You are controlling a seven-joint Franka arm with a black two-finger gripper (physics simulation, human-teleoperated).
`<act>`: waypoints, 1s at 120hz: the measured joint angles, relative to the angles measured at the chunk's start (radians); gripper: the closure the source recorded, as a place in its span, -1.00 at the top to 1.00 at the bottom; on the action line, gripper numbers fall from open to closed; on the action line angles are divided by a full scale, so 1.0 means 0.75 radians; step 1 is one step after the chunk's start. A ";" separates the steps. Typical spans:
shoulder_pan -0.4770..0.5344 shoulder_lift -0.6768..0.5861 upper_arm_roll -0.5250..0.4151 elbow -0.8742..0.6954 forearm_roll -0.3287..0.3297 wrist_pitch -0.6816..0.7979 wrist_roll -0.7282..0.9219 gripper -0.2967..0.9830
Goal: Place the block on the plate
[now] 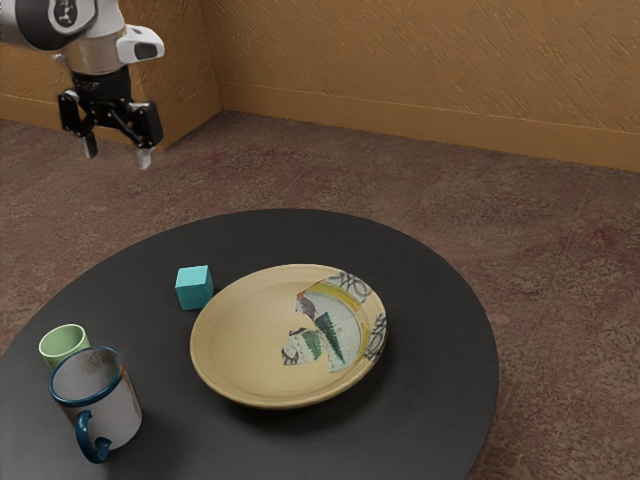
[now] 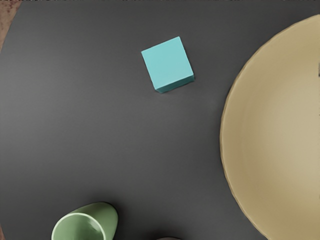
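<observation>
High above the table, toward the exterior view's upper left, my gripper point(image 1: 117, 160) hangs open, its two fingertips well apart with nothing between them. A small turquoise block point(image 1: 194, 288) rests on the dark table beside the plate, a small gap from its rim. The plate point(image 1: 250, 345) is wide and tan, with a patterned patch on the side toward the exterior view's right. In the wrist view the block point(image 2: 167, 64) lies below my hand on the bare tabletop, and part of the plate point(image 2: 270, 130) is visible.
The round black table point(image 1: 430, 400) also holds a green cup point(image 1: 66, 345) and a grey mug point(image 1: 100, 400) with a blue rim and handle, both toward the exterior view's lower left. The green cup point(image 2: 85, 225) appears in the wrist view too.
</observation>
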 joint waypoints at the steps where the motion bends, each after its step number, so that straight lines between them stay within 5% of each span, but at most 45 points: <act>1: -0.002 0.000 0.000 0.000 0.000 0.000 -0.002 0.54; 28: -0.035 0.000 0.018 -0.030 0.007 0.002 -0.047 0.54; 69: 0.051 0.112 0.035 -0.408 0.008 0.226 -0.091 0.54; 120: 0.070 0.471 0.039 -0.246 -0.039 0.527 -0.072 0.54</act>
